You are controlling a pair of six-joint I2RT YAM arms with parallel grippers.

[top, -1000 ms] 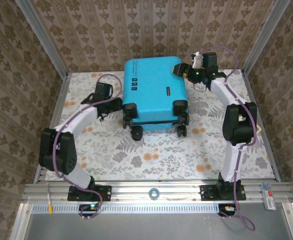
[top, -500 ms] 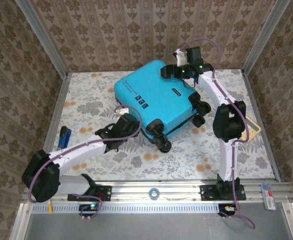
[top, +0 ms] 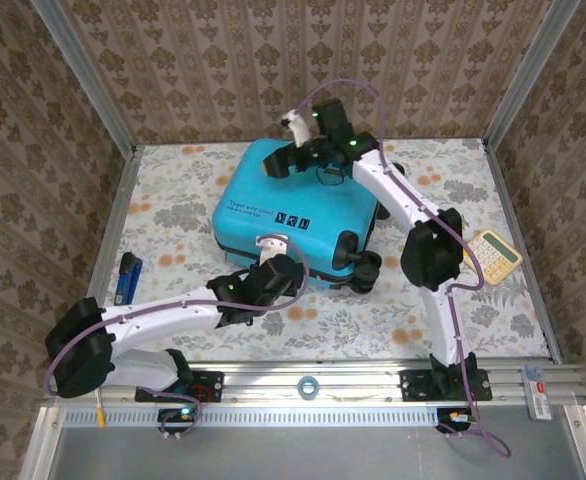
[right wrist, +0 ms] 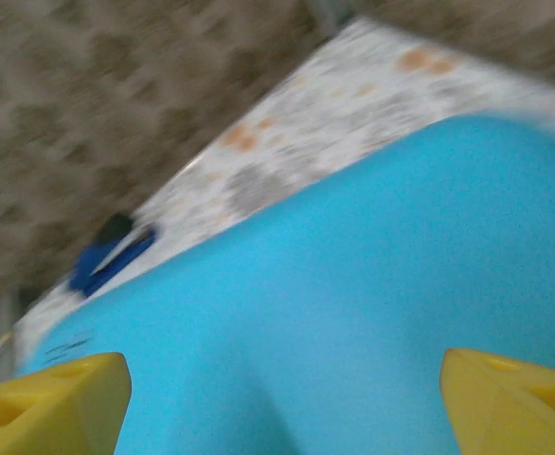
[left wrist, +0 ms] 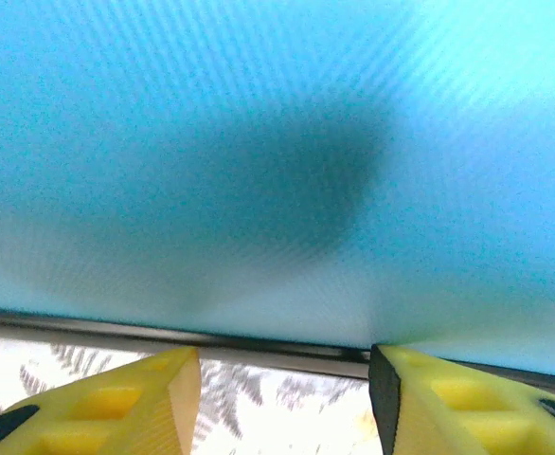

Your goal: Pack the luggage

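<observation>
Case [top: 293, 215]: push gently.
Left claw [left wrist: 282, 368]: half open, empty, 6 o'clock.
Right claw [right wrist: 282, 379]: wide, empty, 12 o'clock.

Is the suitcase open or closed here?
Closed. The luggage lies flat on the table as one shut box, an unbroken turquoise shell facing up, its wheels at the right end.

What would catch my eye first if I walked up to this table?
The bright turquoise luggage stands out, closed and lying flat in the middle of the floral table. Two white arms flank it: the left gripper is at its near side and the right gripper above its far corner, both open. A calculator lies off to the right.
</observation>
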